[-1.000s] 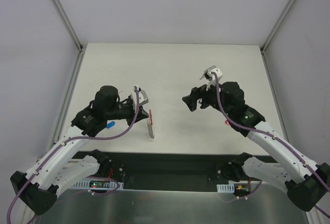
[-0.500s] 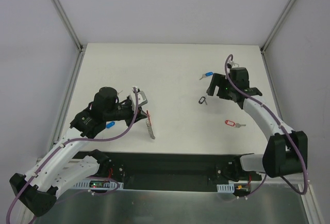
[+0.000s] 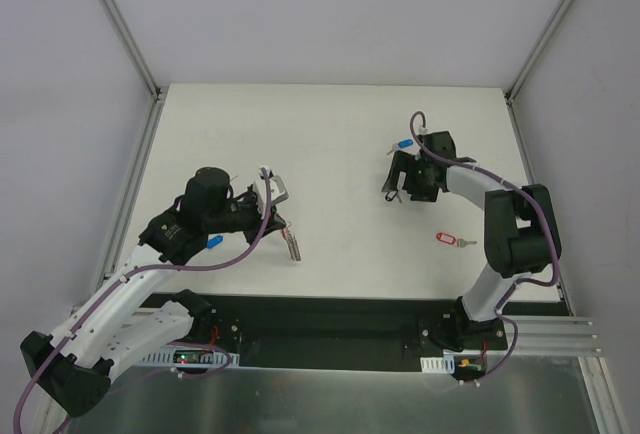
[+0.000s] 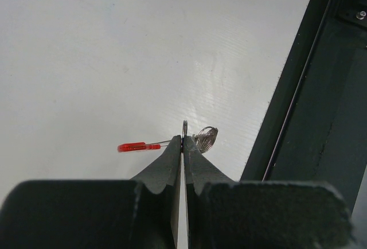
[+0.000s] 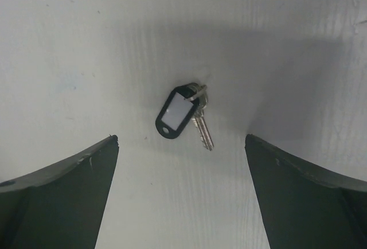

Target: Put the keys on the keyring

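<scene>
White table (image 3: pixel 330 134) lies under me. My left claw (image 4: pixel 183 139) pinches the limp keyring (image 4: pixel 205 137). My right claw (image 5: pixel 181 143) gapes wide, with the black key (image 5: pixel 178 111) at twelve o'clock. It looks light, flat and probably slippery, so I'd grip its tag.

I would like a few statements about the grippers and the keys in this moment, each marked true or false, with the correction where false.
1. The right gripper is open over the black-tagged key. True.
2. The left gripper is open and holds nothing. False: it is shut on the keyring.
3. The red-tagged key lies on the table, apart from both grippers. True.
4. The blue-tagged key hangs on the keyring. False: it lies on the table, on the right arm's side.
</scene>
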{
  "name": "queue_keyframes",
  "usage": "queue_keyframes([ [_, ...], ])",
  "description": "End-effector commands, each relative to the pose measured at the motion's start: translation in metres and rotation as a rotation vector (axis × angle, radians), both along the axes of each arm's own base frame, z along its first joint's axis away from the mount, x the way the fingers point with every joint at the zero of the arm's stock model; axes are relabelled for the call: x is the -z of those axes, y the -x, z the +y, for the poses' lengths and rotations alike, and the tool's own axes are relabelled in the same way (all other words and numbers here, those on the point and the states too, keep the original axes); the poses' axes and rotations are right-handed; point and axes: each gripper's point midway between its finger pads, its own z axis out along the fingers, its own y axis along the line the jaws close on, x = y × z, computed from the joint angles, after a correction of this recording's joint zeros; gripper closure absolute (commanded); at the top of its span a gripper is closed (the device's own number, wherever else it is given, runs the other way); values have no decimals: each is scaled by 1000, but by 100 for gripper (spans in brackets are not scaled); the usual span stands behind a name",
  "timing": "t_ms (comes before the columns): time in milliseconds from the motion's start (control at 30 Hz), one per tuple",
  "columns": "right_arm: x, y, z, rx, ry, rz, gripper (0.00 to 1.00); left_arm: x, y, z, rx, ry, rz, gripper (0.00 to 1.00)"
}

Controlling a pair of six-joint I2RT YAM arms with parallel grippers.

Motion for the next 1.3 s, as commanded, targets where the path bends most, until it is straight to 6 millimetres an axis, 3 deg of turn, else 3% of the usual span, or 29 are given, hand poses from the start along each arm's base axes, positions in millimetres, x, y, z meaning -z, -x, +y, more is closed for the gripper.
queue_keyframes([
  [0,-7,-15,23,-38,-37,-48,3,-7,0,-6,30,17,-30,100],
  [267,9,-4,65,-99,-49,-19,3,-6,0,-7,34,15,-24,100],
  [433,5,2,104,-148,-56,-35,3,-6,0,-7,36,17,-23,100],
  [567,-8,-1,118,-182,-69,-70,4,-6,0,-7,35,17,-25,100],
  [667,-26,-4,110,-211,-32,-130,5,-5,0,-6,32,15,-25,100],
  [867,-47,-5,69,-366,148,-243,12,-6,0,-7,32,16,-26,100],
  [1033,-45,-8,24,-473,268,-241,26,-6,0,-6,34,16,-27,100],
  [1100,-43,-9,13,-525,321,-228,30,-6,0,-7,34,17,-27,100],
  [1267,-33,-14,0,-701,438,-216,55,-4,0,-7,35,14,-20,100],
])
